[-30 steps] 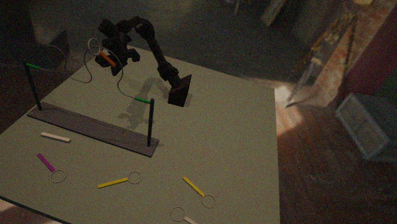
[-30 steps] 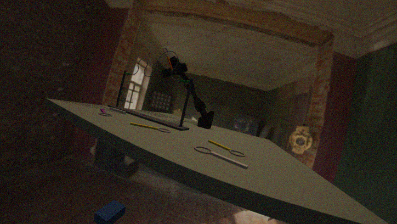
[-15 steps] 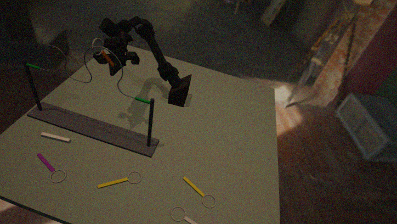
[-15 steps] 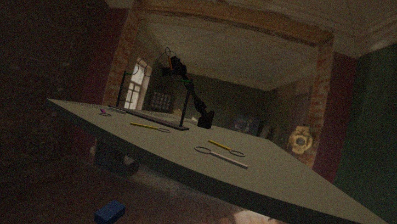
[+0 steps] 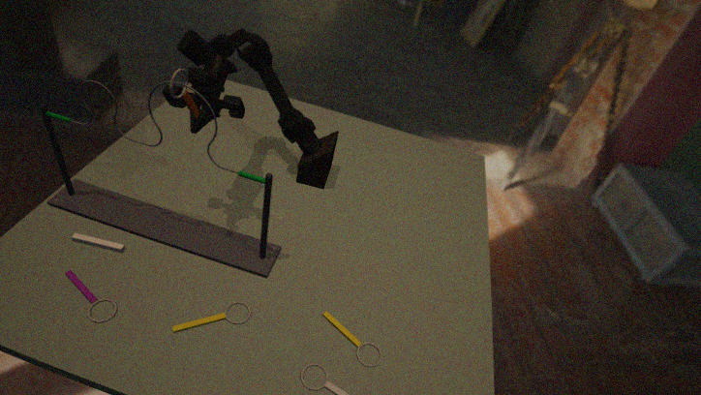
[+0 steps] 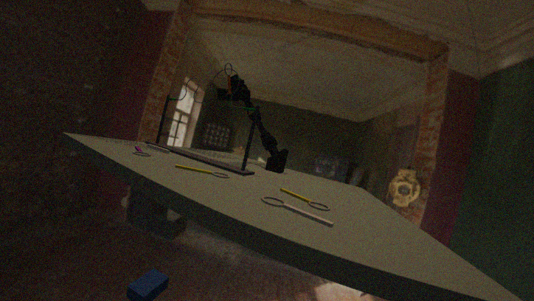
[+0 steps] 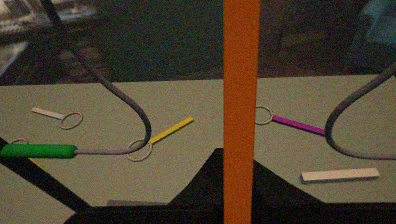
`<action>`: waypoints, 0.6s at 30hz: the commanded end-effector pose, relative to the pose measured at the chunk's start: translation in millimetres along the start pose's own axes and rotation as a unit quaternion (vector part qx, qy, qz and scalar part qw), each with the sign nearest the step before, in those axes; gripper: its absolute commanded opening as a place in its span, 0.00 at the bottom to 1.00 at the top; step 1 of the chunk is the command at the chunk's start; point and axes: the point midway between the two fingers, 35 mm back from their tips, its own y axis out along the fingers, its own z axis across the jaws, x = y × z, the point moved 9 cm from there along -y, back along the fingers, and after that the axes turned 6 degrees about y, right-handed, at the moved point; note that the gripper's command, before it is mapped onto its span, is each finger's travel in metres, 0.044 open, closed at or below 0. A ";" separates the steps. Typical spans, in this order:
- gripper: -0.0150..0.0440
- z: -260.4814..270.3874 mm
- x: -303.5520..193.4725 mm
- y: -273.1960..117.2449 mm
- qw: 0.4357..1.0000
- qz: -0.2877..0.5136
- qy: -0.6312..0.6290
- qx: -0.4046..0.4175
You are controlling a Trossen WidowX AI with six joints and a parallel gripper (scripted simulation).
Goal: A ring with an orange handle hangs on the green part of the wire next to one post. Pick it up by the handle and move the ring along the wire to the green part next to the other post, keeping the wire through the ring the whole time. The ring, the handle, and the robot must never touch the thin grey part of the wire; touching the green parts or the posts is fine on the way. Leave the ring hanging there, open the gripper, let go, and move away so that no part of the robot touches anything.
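The ring (image 5: 171,82) (image 6: 225,68) is at the high hump of the thin grey wire (image 5: 215,122) (image 7: 135,107); the wire appears to pass through it, but any contact is too small to tell. Its orange handle (image 5: 192,104) (image 6: 229,85) (image 7: 241,110) hangs down from it. My gripper (image 5: 196,115) (image 6: 231,86) (image 7: 225,156) is shut on the handle, below the ring. One green part (image 5: 252,176) (image 6: 247,108) (image 7: 40,151) joins the right post (image 5: 265,216) (image 6: 248,144). The other green part (image 5: 57,116) (image 6: 172,99) joins the left post (image 5: 58,154) (image 6: 162,119).
The grey base board (image 5: 146,226) carries both posts. In front lie a pale bar (image 5: 98,242) (image 7: 340,175), a magenta-handled ring (image 5: 80,285) (image 7: 300,125), two yellow-handled rings and a pale-handled ring. Between hump and left post the wire dips low, then rises again.
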 end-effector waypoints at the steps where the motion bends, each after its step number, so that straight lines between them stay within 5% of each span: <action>1: 0.00 0.4 0.8 -0.6 1.000 -0.001 -0.020 -0.010; 18: 0.00 0.6 2.3 -1.3 0.992 0.003 -0.112 -0.057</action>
